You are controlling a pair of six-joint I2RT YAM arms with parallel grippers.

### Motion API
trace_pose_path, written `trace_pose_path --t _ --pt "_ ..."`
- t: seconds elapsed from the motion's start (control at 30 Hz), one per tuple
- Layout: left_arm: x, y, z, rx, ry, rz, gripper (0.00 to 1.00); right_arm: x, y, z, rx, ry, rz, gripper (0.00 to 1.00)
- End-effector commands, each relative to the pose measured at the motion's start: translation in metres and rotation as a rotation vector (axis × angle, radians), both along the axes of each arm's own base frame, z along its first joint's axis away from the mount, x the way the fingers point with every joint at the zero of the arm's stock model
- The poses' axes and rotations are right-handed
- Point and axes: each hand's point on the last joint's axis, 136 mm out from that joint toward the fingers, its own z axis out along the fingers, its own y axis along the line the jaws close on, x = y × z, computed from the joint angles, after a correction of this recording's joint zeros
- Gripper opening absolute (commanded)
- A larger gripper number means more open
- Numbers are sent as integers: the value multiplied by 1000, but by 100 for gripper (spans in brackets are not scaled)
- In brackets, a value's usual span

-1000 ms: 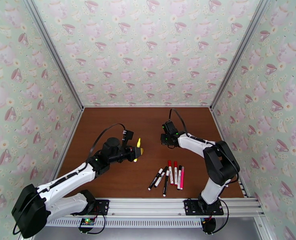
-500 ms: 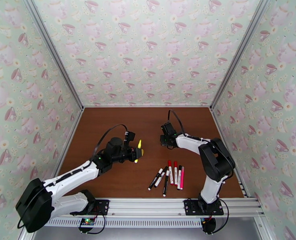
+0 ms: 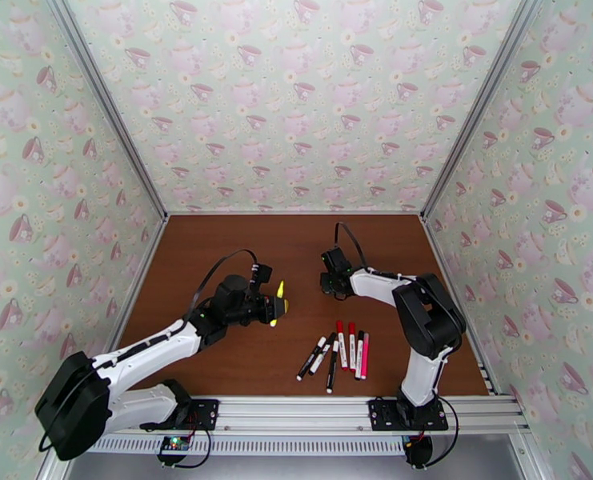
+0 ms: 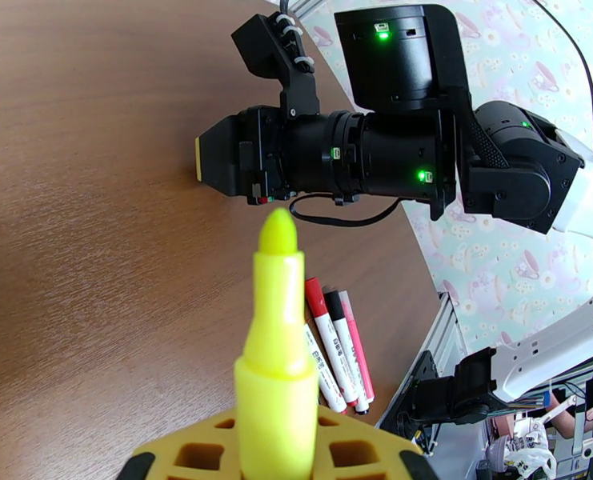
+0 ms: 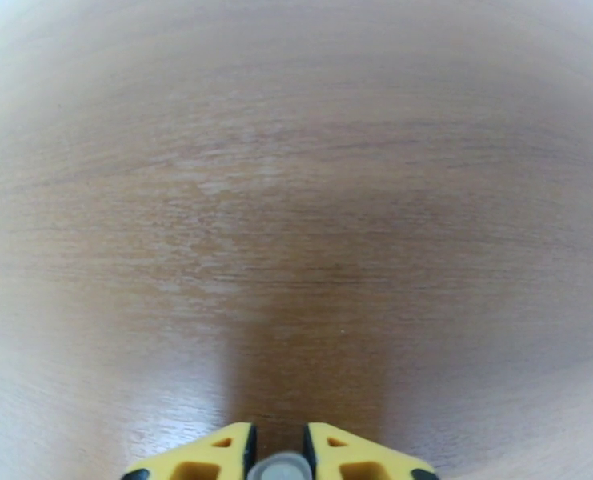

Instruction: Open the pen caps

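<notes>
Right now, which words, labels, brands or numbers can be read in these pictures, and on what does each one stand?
No text can be read anywhere.
white-barrelled pens: dark print runs along the barrels, too small and blurred to read.
yellow marker: no print shows on the side in view.
wallpaper: a teacup and teapot pattern, no words.

The right gripper's (image 5: 278, 446) yellow fingertips (image 5: 216, 454) pinch a small pale cap (image 5: 281, 468) over the brown wooden table (image 5: 296, 194).
</notes>
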Motion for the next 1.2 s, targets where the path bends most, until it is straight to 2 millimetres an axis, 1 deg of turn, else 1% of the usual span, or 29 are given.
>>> trace_pose_path --t 0.0,0.2,0.5,0.63,0.7,0.77,0.87,1.03,1.1,1.17 --pt "3 -1 3 -7 -7 1 9 -2 0 -7 -34 5 15 28" --pt "3 0 3 -2 -8 2 9 -2 2 -6 -35 4 19 30" --pt "5 5 -1 41 -9 20 9 -6 4 8 -28 -11 21 35" --pt "8 10 -4 75 -13 37 9 -10 5 25 -9 -41 18 38" --pt "13 17 -9 126 -12 64 9 -14 5 34 1 -57 17 40" --pt "21 30 -20 222 3 114 9 -19 6 44 21 -71 20 42" --pt "30 42 -34 320 22 151 9 -28 12 56 61 -87 42 50" --pt "53 67 -55 466 69 252 10 -45 31 79 176 -107 108 74" --pt "61 73 -60 518 70 282 10 -52 38 87 229 -114 134 83" --pt "67 79 -66 563 78 300 10 -57 41 95 271 -128 152 94"
